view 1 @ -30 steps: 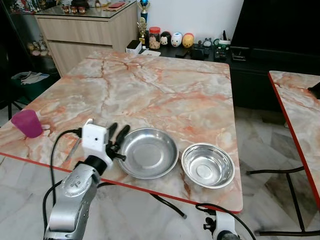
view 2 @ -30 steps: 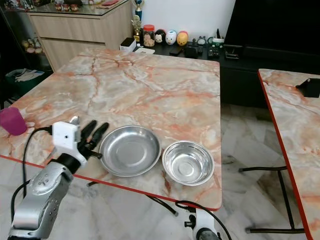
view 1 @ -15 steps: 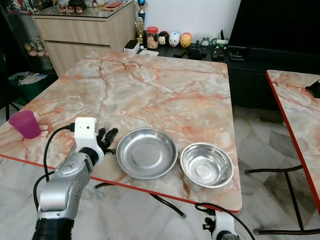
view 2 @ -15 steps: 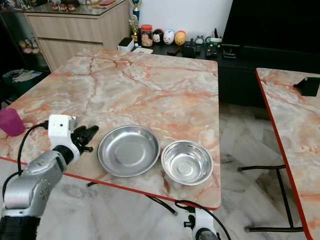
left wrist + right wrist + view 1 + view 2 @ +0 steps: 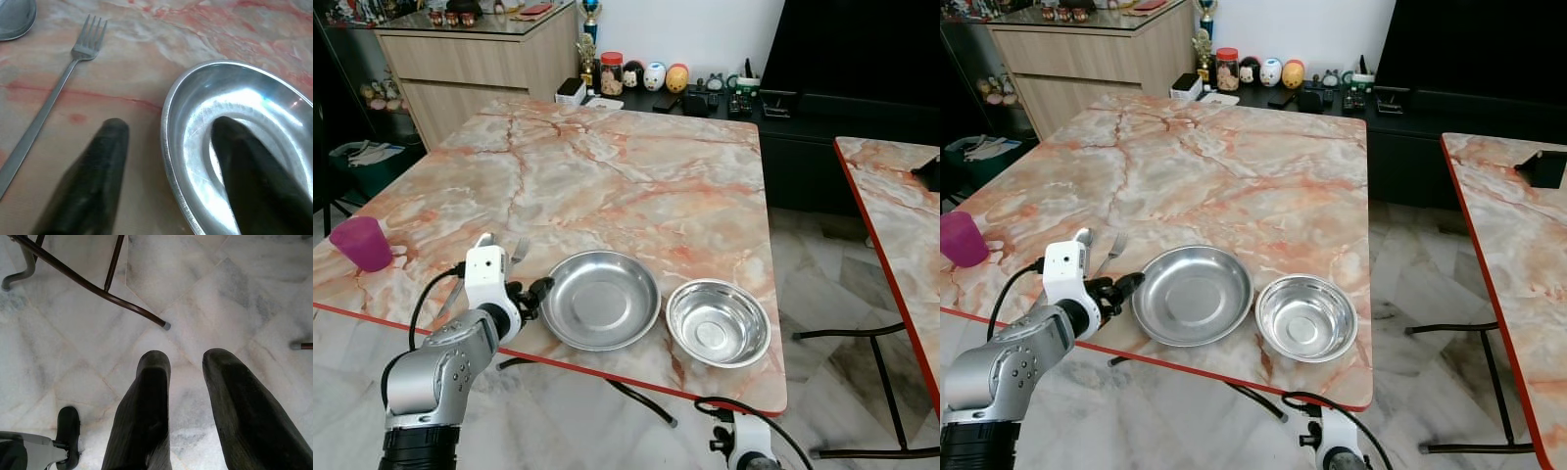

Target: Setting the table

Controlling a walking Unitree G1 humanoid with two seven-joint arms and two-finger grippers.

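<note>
A wide steel dish [image 5: 602,299] lies near the marble table's front edge, with a smaller steel bowl [image 5: 719,323] just to its right. My left gripper [image 5: 533,292] is open at the dish's left rim. In the left wrist view one finger [image 5: 98,166] is outside above the table and the other finger [image 5: 249,171] is above the dish [image 5: 254,112]. A fork [image 5: 73,63] lies on the table left of the dish, and a spoon's bowl [image 5: 14,19] sits beyond it. My right gripper [image 5: 188,362] hangs open over the floor.
A pink cup [image 5: 360,243] stands at the table's left edge. A second marble table [image 5: 901,215] stands to the right. Behind are a wooden cabinet [image 5: 480,59] and a dark low unit with small figurines [image 5: 651,76]. Metal table legs [image 5: 98,284] cross the tiled floor.
My left gripper drew back left from the dish's rim, then came right and lower to straddle it. The fork beside it has come into view.
</note>
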